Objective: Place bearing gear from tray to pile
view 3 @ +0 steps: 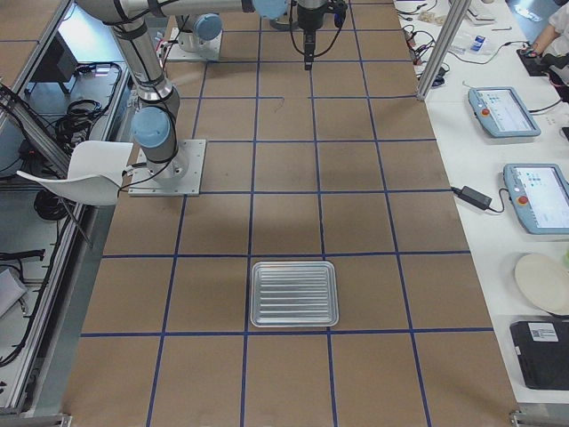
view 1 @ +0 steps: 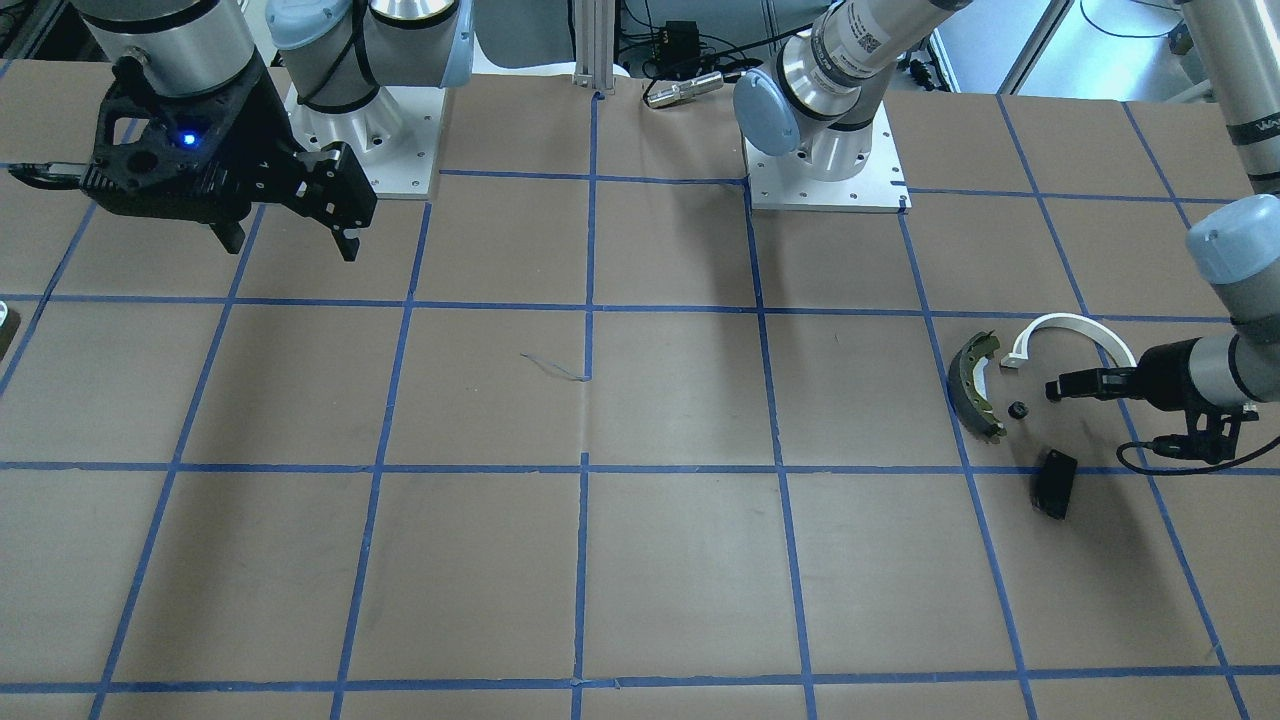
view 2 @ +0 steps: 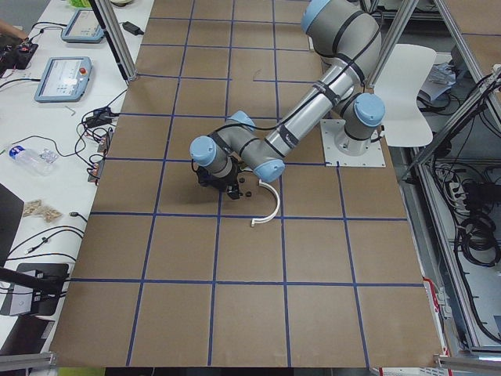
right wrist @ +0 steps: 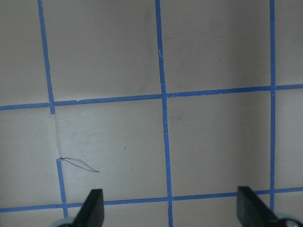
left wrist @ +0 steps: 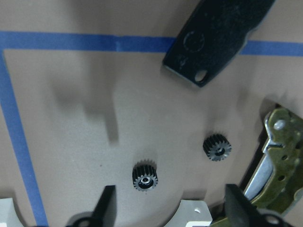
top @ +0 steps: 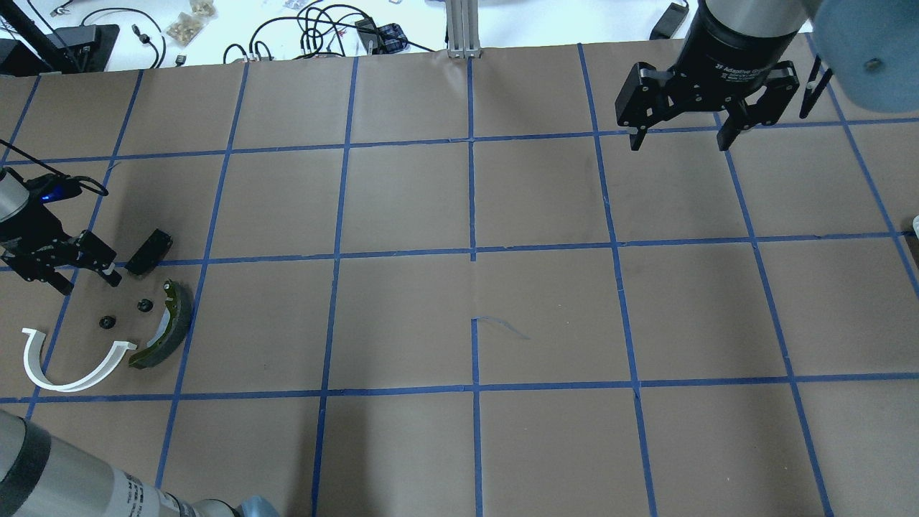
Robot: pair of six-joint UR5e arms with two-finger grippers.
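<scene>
Left wrist-mounted view: left gripper (left wrist: 169,204), jaws apart and empty, over bearing gear (left wrist: 145,176) in pile (top: 171,324) on desk's left side. Retract vertically. Right gripper (top: 680,142) likewise spread, empty.

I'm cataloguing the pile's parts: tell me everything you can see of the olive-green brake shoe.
The brake shoe is a curved crescent of olive-green metal. Its web is pierced with holes, a dark lining runs along the outer arc, and the wrist view shows a silvery strip. It lies flat on the paper-covered table. Its hollow side faces two small black gears, both apart from it. One end sits close to the white half-ring; whether they touch cannot be told.
</scene>
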